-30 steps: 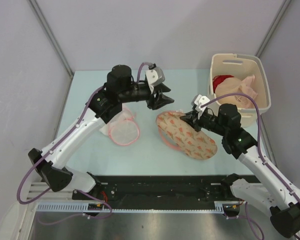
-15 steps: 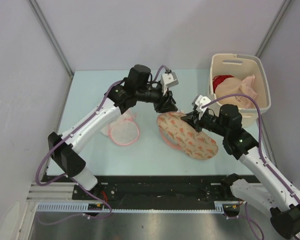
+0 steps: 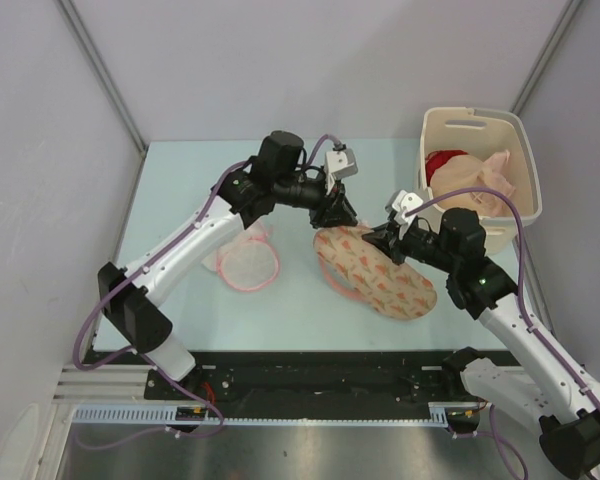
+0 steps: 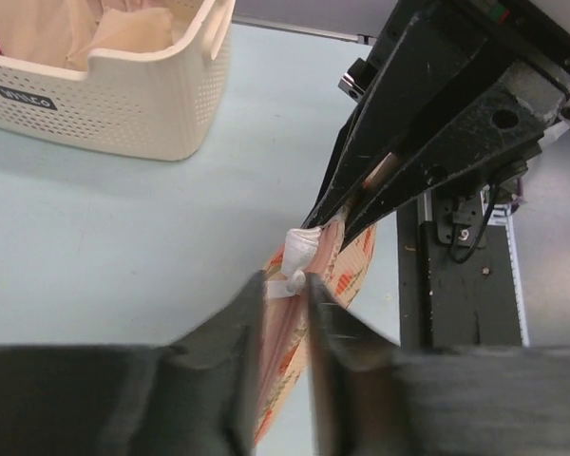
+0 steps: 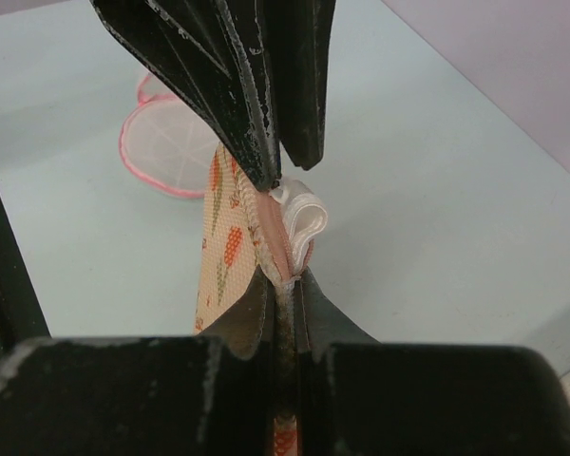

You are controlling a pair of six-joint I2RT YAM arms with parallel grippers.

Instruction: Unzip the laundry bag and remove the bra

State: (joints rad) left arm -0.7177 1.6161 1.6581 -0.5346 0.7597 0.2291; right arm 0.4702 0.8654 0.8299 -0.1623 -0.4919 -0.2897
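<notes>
Right gripper point(image 5: 283, 285) clamped on laundry bag point(image 3: 375, 272) edge, left gripper point(image 4: 285, 306) narrowly parted around white zipper tab point(image 4: 296, 249).

peach laundry bag point(image 3: 375, 275) — red-pink motifs

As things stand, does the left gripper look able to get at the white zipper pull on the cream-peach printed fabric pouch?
Probably yes. The left gripper already straddles the white zipper pull with nothing between them; the right gripper pinches the cream-peach printed fabric pouch edge beside it, leaving the tab exposed.

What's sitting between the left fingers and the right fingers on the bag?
Only the white zipper tab at the laundry bag edge. The right wrist view shows it between the left fingers above and right fingers below.
</notes>
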